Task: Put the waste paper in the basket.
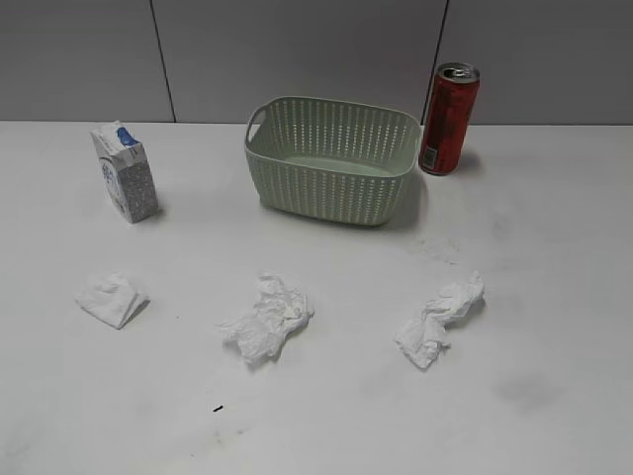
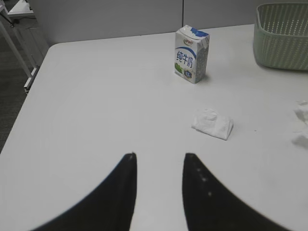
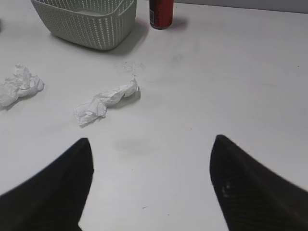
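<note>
Three crumpled white paper wads lie in a row on the white table: the left wad (image 1: 112, 299) (image 2: 212, 123), the middle wad (image 1: 267, 318) (image 3: 19, 84) and the right wad (image 1: 440, 317) (image 3: 106, 102). The pale green basket (image 1: 334, 158) (image 2: 284, 36) (image 3: 86, 21) stands behind them, with nothing showing inside. My left gripper (image 2: 159, 156) is open and empty, short of the left wad. My right gripper (image 3: 151, 140) is wide open and empty, short of the right wad. Neither gripper shows in the exterior view.
A white-and-blue milk carton (image 1: 125, 171) (image 2: 191, 54) stands upright at the back left. A tall red can (image 1: 449, 119) (image 3: 160, 13) stands right of the basket. The table's left edge (image 2: 29, 91) shows in the left wrist view.
</note>
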`<state>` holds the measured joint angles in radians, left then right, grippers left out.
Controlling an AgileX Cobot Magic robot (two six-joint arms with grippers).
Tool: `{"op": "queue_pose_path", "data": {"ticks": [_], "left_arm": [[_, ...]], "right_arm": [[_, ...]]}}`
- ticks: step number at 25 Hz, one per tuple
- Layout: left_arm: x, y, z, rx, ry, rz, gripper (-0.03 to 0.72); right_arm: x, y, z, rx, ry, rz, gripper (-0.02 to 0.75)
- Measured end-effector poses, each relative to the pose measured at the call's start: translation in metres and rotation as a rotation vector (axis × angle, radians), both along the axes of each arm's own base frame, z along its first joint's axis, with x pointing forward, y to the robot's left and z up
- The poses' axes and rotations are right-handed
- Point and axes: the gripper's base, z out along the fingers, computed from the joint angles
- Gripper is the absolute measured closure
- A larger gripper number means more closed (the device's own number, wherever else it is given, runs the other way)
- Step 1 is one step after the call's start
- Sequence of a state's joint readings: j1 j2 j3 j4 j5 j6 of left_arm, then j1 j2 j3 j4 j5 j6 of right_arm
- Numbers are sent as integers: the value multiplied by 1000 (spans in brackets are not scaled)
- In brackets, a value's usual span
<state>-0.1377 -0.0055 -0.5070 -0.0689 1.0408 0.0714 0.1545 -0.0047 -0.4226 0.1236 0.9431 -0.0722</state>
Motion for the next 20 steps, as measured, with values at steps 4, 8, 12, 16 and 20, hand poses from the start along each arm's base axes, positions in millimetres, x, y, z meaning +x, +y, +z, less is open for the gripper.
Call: {"op": "queue_pose_path", "data": {"ticks": [4,8,12,16,20], "left_arm": [[0,0,0,2,0,1,420],[0,0,0,2,0,1,214],[0,0,0,1,0,1,39],[0,-1,0,-10,0,-7,36],[7,-2,1,-11,39,-10,43]], "right_arm": [[0,0,0,-2,0,-1,166],[0,0,0,-2,0,-1,166],[0,0,0,-3,1,-1,166],[0,0,0,-3,1,-1,166],[0,0,0,-3,1,-1,166]]}}
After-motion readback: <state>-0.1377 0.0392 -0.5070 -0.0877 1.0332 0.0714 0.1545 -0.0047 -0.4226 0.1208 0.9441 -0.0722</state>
